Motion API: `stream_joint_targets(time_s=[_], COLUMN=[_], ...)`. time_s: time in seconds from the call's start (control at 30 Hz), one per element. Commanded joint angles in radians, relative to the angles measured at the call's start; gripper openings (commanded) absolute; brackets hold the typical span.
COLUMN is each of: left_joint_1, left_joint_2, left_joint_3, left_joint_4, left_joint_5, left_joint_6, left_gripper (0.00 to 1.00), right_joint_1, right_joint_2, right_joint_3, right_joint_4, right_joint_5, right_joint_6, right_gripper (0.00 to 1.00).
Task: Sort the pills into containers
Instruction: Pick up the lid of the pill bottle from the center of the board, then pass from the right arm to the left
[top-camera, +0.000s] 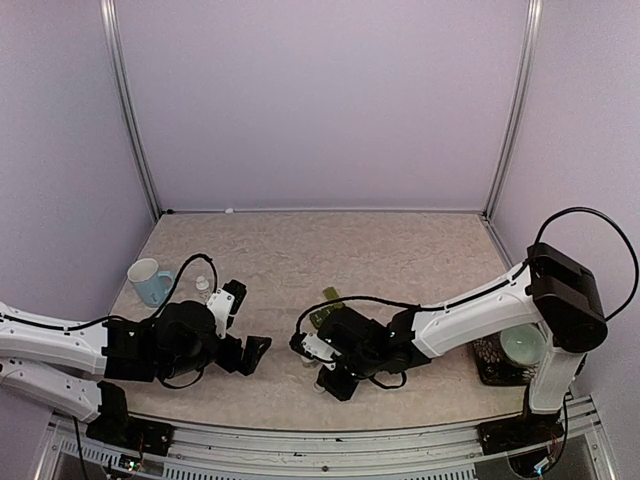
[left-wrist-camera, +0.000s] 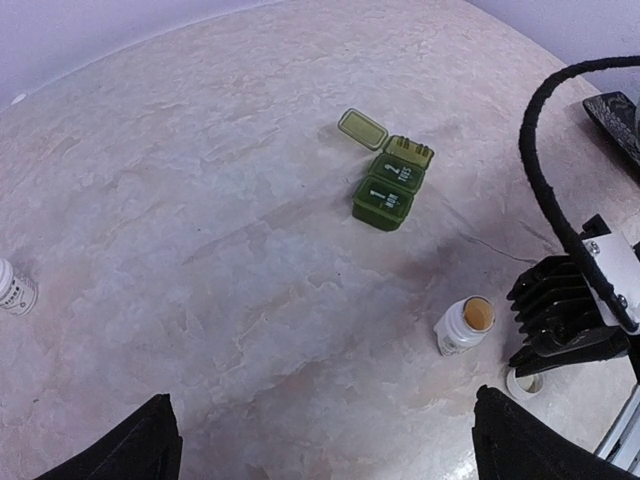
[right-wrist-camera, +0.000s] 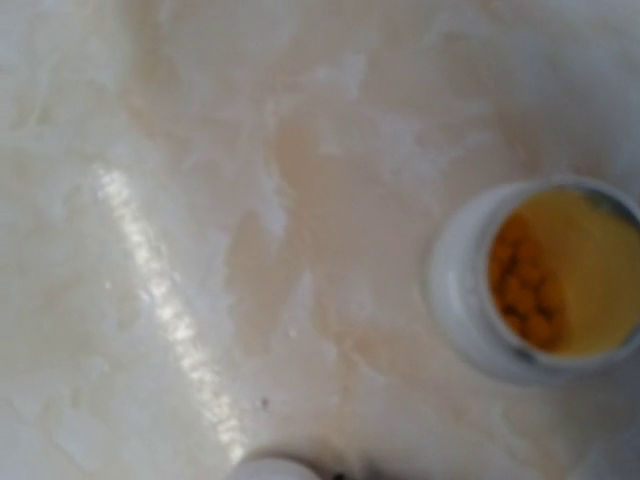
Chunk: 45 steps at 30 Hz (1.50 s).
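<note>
The containers (left-wrist-camera: 385, 182) are a dark green strip of three compartments in the middle of the table, with the far lid (left-wrist-camera: 361, 127) flipped open; from above the containers (top-camera: 328, 304) lie between the arms. An uncapped white bottle (left-wrist-camera: 464, 326) stands near them with orange pills (right-wrist-camera: 520, 285) inside. Its white cap (left-wrist-camera: 524, 382) lies on the table right under my right gripper (top-camera: 325, 375), which hangs low beside the bottle and is shut; its fingers are outside the right wrist view. My left gripper (left-wrist-camera: 325, 425) is wide open with nothing between its fingers, well left of the bottle.
A second small white bottle (left-wrist-camera: 14, 290) stands at the left, near a light blue mug (top-camera: 149, 281). A pale green bowl (top-camera: 522, 345) rests on a dark mat at the right edge. The right arm's black cable (left-wrist-camera: 545, 160) loops over the table.
</note>
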Motion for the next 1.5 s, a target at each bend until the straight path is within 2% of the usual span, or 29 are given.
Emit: stream_joint_targets(time_s=[0.0, 0.17, 0.3, 0.4, 0.57, 0.7, 0.83, 0.93, 1.0, 1.07, 1.23, 1.47], left_joint_1=[-0.007, -0.006, -0.006, -0.005, -0.007, -0.007, -0.007, -0.014, -0.034, -0.06, -0.114, -0.139], left_joint_2=[-0.014, -0.049, -0.14, -0.223, -0.299, -0.271, -0.2, -0.129, -0.089, -0.057, -0.01, 0.017], left_joint_3=[0.003, -0.002, -0.038, -0.075, -0.119, -0.119, -0.094, -0.04, -0.004, 0.034, 0.095, 0.1], left_joint_4=[0.004, 0.027, 0.106, 0.181, 0.348, 0.451, 0.566, 0.599, 0.602, 0.586, 0.551, 0.567], left_joint_5=[-0.016, -0.037, 0.0, 0.066, 0.295, 0.413, 0.512, 0.557, 0.562, 0.554, 0.54, 0.53], left_joint_6=[-0.006, -0.026, -0.033, -0.029, 0.06, 0.089, 0.058, 0.067, 0.115, 0.222, 0.444, 0.624], left_gripper=[0.99, 0.99, 0.99, 0.99, 0.99, 0.99, 0.94, 0.91, 0.91, 0.95, 0.97, 0.97], right_joint_1=[-0.001, -0.001, -0.001, -0.001, -0.003, -0.003, -0.003, -0.003, -0.003, -0.003, -0.003, -0.001], right_joint_2=[0.021, -0.024, -0.109, -0.204, -0.383, -0.508, -0.605, -0.646, -0.647, -0.635, -0.627, -0.627], right_joint_3=[0.013, -0.014, -0.067, -0.125, -0.245, -0.317, -0.415, -0.451, -0.44, -0.419, -0.424, -0.412], right_joint_4=[-0.035, -0.004, 0.062, 0.142, 0.312, 0.467, 0.666, 0.752, 0.776, 0.772, 0.837, 0.893], right_joint_5=[-0.034, -0.028, -0.011, 0.0, 0.001, -0.018, -0.035, -0.043, -0.07, -0.104, -0.165, -0.25], right_joint_6=[-0.018, -0.019, -0.014, -0.008, 0.016, 0.043, 0.071, 0.113, 0.152, 0.205, 0.315, 0.381], right_gripper=[0.0, 0.0, 0.0, 0.0, 0.0, 0.0, 0.0, 0.0, 0.0, 0.0, 0.0, 0.0])
